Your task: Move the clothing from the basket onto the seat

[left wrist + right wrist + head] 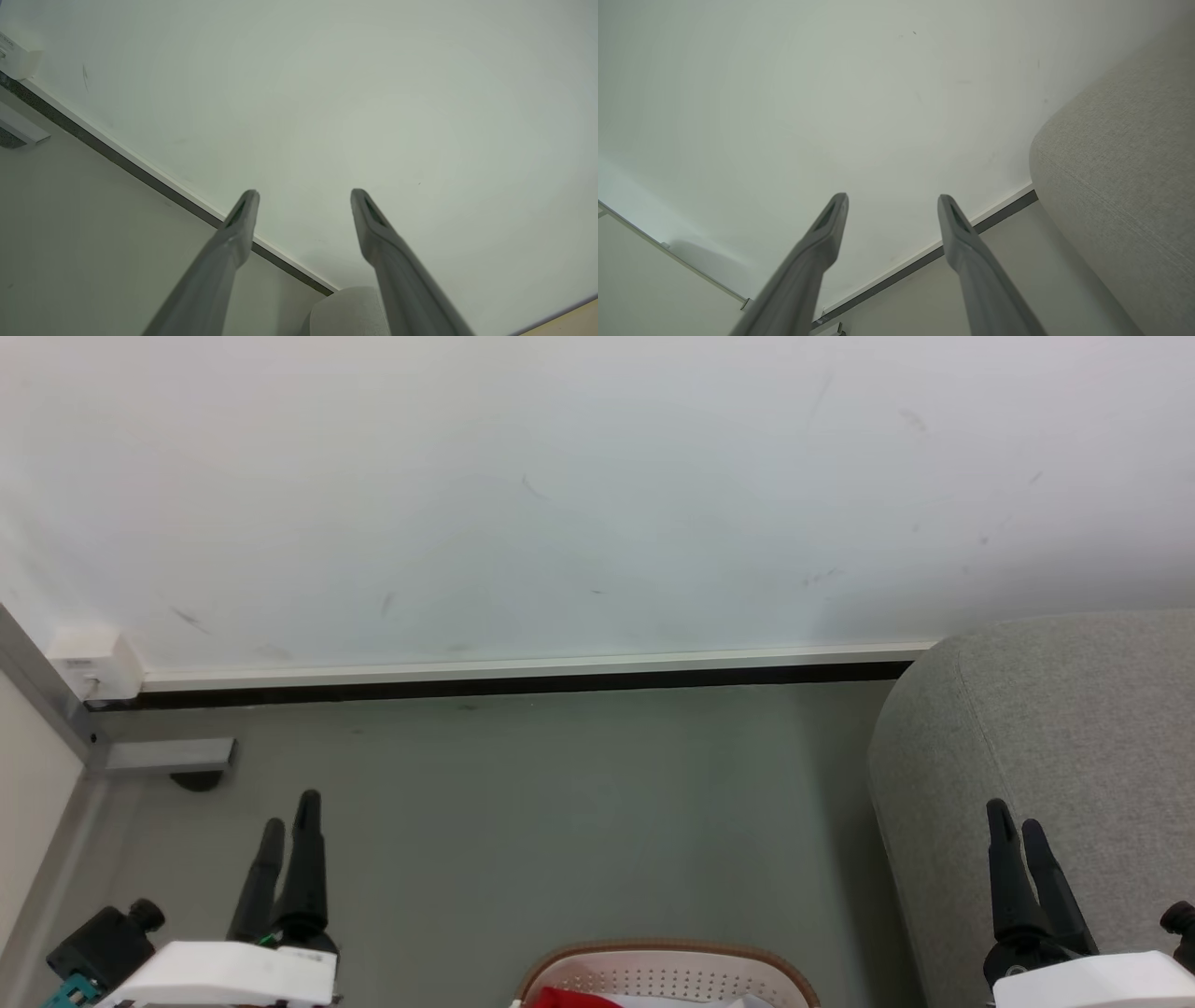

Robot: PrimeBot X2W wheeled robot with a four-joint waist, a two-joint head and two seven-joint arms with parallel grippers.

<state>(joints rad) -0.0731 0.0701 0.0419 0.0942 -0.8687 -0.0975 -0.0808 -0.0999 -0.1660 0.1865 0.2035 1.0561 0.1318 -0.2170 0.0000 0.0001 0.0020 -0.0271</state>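
Nearest, the basket (pixel 667 949) is sitting on the floor (pixel 560 821) with red clothing (pixel 571 999) lying inside it. The left gripper (pixel 289 814) and right gripper (pixel 1016 819) are hovering either side, jaws spread and holding nothing. The seat (pixel 1055 728) is standing at the right, near the wall (pixel 560 476).

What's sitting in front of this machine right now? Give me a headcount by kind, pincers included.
Pincers: 2, the left pincer and the right pincer, both open
Basket: 1
Seat: 1
Red clothing: 1 patch showing, garment count hidden
Total: 5
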